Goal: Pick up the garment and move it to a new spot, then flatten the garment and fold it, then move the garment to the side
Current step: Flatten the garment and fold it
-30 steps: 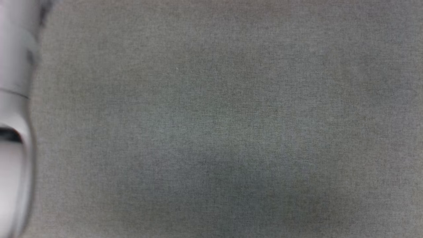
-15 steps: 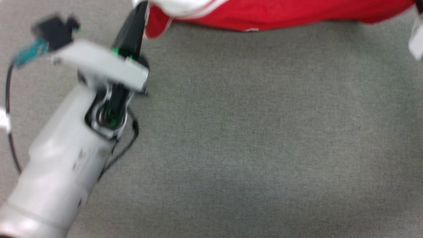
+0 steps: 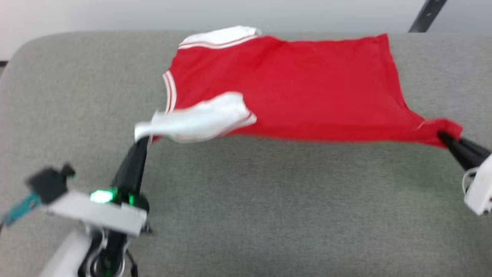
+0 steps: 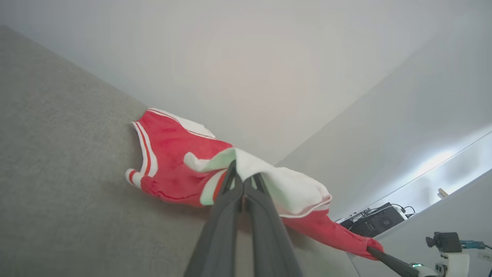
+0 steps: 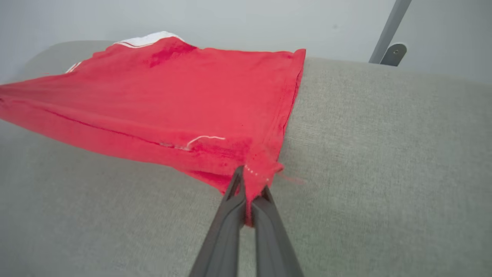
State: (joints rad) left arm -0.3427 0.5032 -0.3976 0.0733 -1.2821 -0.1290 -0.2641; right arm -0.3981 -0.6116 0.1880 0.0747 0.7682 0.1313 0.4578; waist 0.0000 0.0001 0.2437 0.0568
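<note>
1. Head view: you are holding the garment stretched between both grippers over the grey surface. Your left gripper is pinching the white sleeve at the near left. Your right gripper is pinching a red bottom corner at the near right. The far edge is lying on the surface, and the near edge looks to be hanging just above it.
2. Left wrist view: your left gripper is clamping its fingers together on the sleeve. The garment is trailing off toward the right gripper.
3. Right wrist view: your right gripper is clamping shut on the hem corner. The garment is spreading out wide and fairly smooth toward the far left.
4. Progress, as I judge it: you are past the pick-up and are laying the garment out at its spot. Flattening is only partly done, with the sleeve bunched and the near edge raised. Folding and moving it to the side are left.
</note>
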